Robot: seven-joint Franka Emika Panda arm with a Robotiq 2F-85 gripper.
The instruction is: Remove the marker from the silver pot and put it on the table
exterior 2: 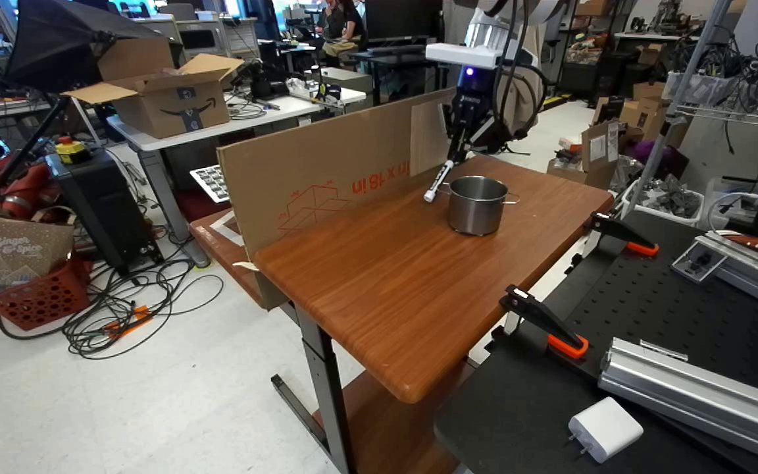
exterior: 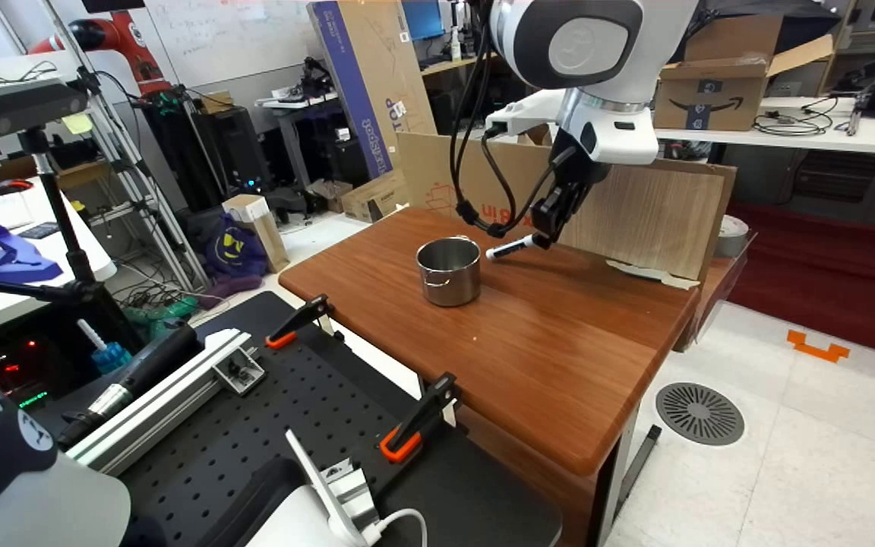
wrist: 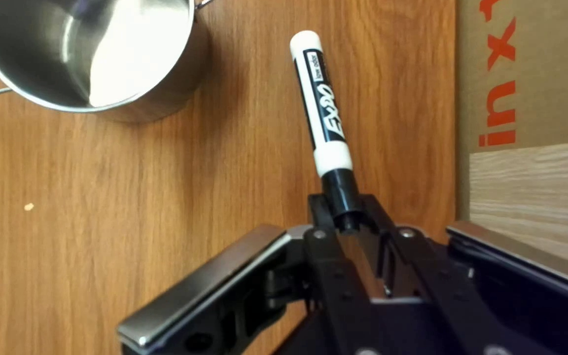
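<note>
Reddish-brown table point(exterior: 559, 357) bears the silver pot point(exterior: 450, 277); marker point(wrist: 327, 125) held outside it

Whiteboard point(exterior: 240, 45) and tall carton point(exterior: 377, 76) stand in the background of an exterior view; a brown cardboard sheet point(exterior 2: 346, 158) stands along one edge of the table, and two orange-and-black clamps point(exterior 2: 540, 315) sit at the opposite edge; the gripper point(wrist: 347, 209) pinches the marker by its black cap, white end slanting downward; whether that end touches the wood cannot be told; in the wrist view, the marker runs between the pot and the cardboard sheet, apart from both, its EXPO lettering legible.
</note>
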